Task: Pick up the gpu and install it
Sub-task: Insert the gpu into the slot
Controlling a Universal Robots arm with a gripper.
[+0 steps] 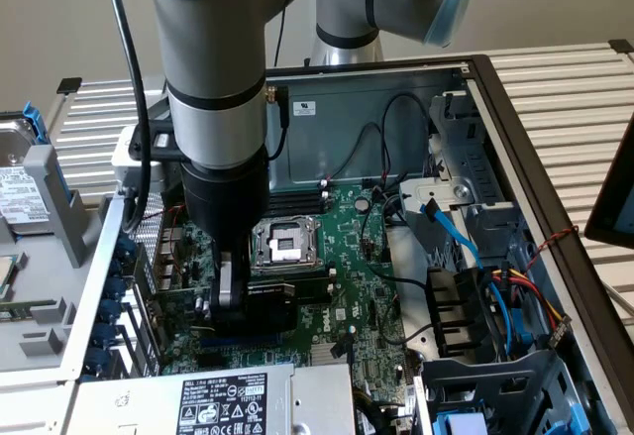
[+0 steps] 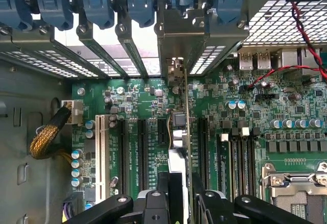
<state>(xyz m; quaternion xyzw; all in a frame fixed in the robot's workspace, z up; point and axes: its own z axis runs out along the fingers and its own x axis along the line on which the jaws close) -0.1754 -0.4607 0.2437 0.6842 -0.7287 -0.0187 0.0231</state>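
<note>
The gpu (image 2: 180, 132) stands on edge over an expansion slot of the green motherboard (image 2: 138, 101), and its silver end bracket reaches up to the slot openings in the case's rear wall. My gripper (image 2: 179, 196) is shut on the gpu, with one black finger on each face of the card. In the exterior view the gripper (image 1: 233, 301) is low inside the open computer case, beside the CPU socket (image 1: 282, 242). There the gpu (image 1: 269, 301) shows as a dark block next to the fingers. Whether the card's edge is fully seated in the slot is hidden.
Blue slot latches (image 2: 97, 4) line the case's rear wall. RAM slots (image 2: 235, 157) lie on one side of the card and a yellow-sleeved cable (image 2: 48, 134) on the other. The power supply (image 1: 228, 400), a blue cable (image 1: 451, 227) and drive bays (image 1: 475, 326) crowd the case. A hard drive (image 1: 20, 197) lies outside it.
</note>
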